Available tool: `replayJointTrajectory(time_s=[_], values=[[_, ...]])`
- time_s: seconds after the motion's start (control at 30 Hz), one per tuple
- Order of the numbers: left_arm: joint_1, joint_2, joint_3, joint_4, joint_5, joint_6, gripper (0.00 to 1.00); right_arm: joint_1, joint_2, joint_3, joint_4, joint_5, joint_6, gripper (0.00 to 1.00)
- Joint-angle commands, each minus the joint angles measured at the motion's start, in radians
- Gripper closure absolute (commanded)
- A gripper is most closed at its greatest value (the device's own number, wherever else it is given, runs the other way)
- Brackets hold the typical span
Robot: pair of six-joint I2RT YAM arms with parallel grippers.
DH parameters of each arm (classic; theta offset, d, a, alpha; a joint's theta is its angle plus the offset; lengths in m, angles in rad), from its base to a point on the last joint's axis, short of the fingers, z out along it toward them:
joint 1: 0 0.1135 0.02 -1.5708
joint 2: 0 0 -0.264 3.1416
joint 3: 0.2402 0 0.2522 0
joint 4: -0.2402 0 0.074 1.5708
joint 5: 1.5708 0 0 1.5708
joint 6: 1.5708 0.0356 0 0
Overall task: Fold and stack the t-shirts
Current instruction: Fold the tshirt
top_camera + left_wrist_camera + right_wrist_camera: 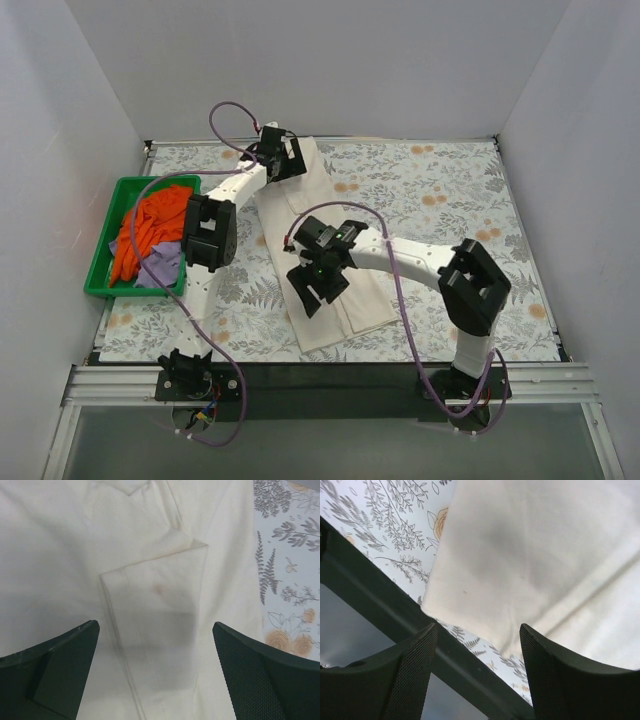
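Spanning the floral surface (450, 230) from about 12 o'clock to 6 o'clock, the cream t-shirt (365, 300) lies as a long strip with its sides turned in, not yet folded across its length. The green tray (100, 240) at 9 o'clock holds the orange t-shirt (150, 225) and the lavender t-shirt (160, 265), both bunched. The left tool (155, 635) hangs over the far end of the strip and the right tool (479, 630) over the near end; both are released, jaws spread with nothing between them. Probable risks: a lift by one arm alone could drag the whole strip askew. A pinch taking only the top layer would let the turned-in sides fall open. The near hem, close to the surface's 6 o'clock edge, could slide over the dark rail (370, 592) if pulled toward the bases. Only the top view shows the strip's full run, the tray and both arms together. Only the left wrist view shows the folded sleeve (155, 580), bearing a small brownish spot (160, 587), at 12 o'clock of the jaws. The right wrist view shows up close how near the near corner (435, 605) of the cloth lies to the rail.
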Motion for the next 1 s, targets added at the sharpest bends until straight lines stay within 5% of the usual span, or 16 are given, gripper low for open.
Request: replayJointTrajectory(time_s=[0.0,0.2,0.53,0.7,0.97], values=[[-0.003,-0.222,-0.036,0.011,0.014,-0.053,0.10,-0.063,-0.168,-0.018,-0.039,0.071,-0.014,0.38],[-0.079,-0.528,-0.252,-0.132,-0.076,-0.203,0.10,-0.285,-0.364,-0.236,-0.044,0.070,-0.052,0.38],[-0.332,-1.038,-0.910,-0.419,-0.078,-0.571,0.17,-0.512,-0.468,-0.425,-0.007,0.060,-0.075,0.45],[-0.519,-1.149,-1.154,-0.474,-0.021,-0.798,0.19,-0.537,-0.484,-0.500,0.034,0.030,-0.071,0.48],[-0.724,-1.148,-1.272,-0.480,0.000,-1.007,0.24,-0.544,-0.513,-0.618,0.115,-0.005,-0.060,0.51]])
